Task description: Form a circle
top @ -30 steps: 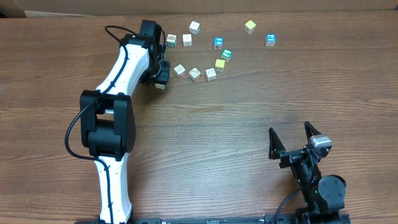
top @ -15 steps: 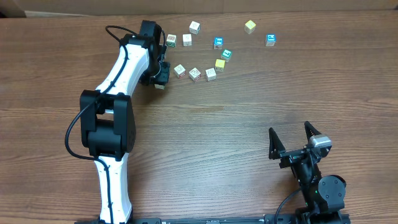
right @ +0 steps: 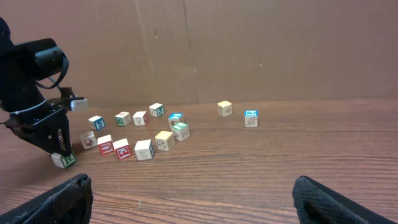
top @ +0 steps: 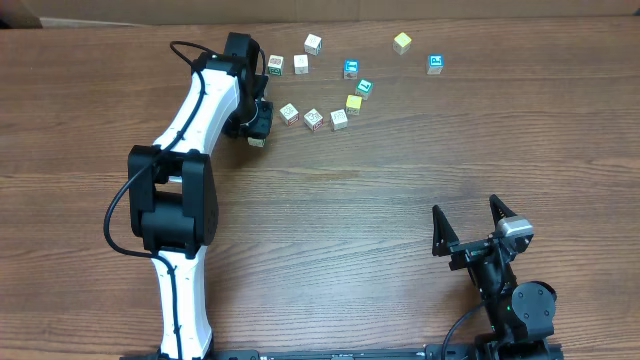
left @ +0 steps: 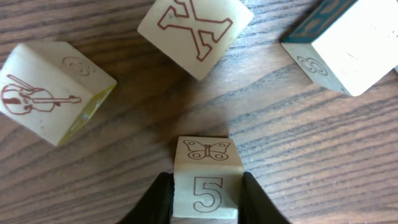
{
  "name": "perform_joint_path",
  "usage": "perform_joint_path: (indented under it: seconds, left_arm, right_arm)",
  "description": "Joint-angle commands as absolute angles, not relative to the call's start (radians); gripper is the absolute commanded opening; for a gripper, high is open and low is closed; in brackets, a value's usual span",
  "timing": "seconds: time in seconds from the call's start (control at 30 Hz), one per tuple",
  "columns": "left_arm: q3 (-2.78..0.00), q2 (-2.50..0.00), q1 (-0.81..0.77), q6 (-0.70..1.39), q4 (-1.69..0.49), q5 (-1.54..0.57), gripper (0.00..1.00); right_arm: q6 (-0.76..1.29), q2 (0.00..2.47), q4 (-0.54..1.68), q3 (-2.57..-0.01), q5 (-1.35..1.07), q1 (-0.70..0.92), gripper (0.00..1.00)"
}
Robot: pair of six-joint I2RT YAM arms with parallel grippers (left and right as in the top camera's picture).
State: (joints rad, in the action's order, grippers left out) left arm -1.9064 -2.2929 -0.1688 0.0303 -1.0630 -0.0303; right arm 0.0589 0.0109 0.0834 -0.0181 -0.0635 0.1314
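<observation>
The white left arm stretches over the far left of the tabletop to the circle. The circle is a rough, gappy ring of small cubes at the far side, left of centre. Outside it lie a white cube just beyond, and a yellow cube and a blue-faced cube off to the right.

At the ring's near-left end the left gripper is closed on the 5 cube, with a finger against each side. Ahead of it, apart, lie an X cube and a violin cube.

The right gripper stands wide open and empty at the near right, well apart from the cubes.

The tabletop is dark wood grain, and a brown cardboard wall stands behind it.
</observation>
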Motion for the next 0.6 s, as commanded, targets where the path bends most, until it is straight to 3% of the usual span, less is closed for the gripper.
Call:
perform_joint_path:
  seconds: [0.0, 0.57]
  left_arm:
    - [-1.94, -2.204, -0.172, 0.022, -1.082, -0.044, 0.17]
    - [-1.936, -1.956, -0.262, 0.128, -1.313, -0.101, 0.18]
  right_arm:
    - [0.055, 0.003, 0.08, -0.008, -0.065, 0.129, 1.0]
    - [0.055, 0.003, 0.08, -0.008, -0.065, 0.129, 1.0]
